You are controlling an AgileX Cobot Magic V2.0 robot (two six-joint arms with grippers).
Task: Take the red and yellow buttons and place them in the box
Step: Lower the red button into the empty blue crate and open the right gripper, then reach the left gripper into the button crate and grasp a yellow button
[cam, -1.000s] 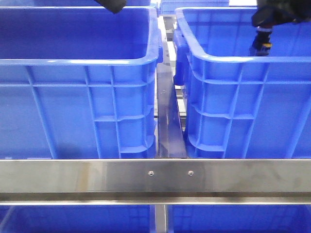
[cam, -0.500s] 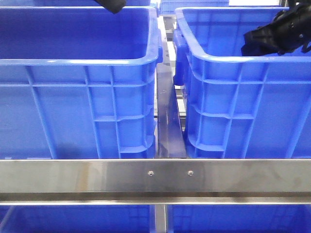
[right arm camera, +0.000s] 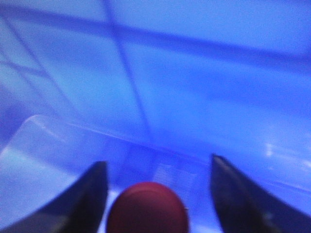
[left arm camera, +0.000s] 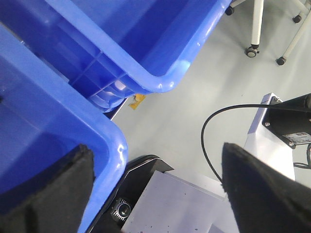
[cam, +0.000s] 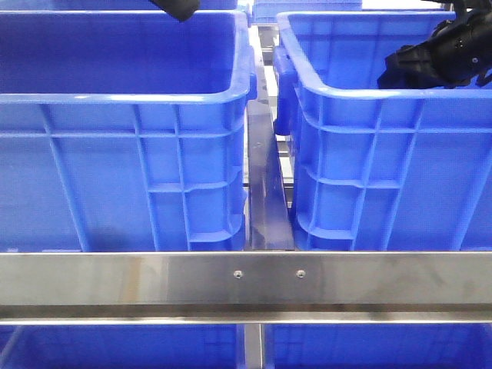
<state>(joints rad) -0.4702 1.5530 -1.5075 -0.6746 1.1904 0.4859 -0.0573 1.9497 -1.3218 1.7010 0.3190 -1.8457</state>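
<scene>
Two alike blue crates stand side by side, the left box (cam: 123, 97) and the right box (cam: 361, 95). My right gripper (cam: 389, 72) hangs over the right box's inside, near its front rim. In the right wrist view its fingers (right arm camera: 158, 167) stand apart, and the dark red button (right arm camera: 147, 208) sits low between them with a gap to the right finger (right arm camera: 233, 194); blurred blue crate wall lies behind. The yellow button is out of view. My left gripper (cam: 178, 8) shows only as a black tip at the top edge; its wrist view shows it open and empty (left arm camera: 155, 150).
A steel rail (cam: 246, 280) crosses in front of the crates, and a steel divider (cam: 265, 200) runs between them. The left wrist view shows two crate corners (left arm camera: 114, 145) (left arm camera: 155, 83), grey floor, a black cable (left arm camera: 206, 141), a white base and chair castors (left arm camera: 251, 50).
My right arm has swung from pointing down into the right box to lying more level, its tip now pointing left. The left arm has not moved.
</scene>
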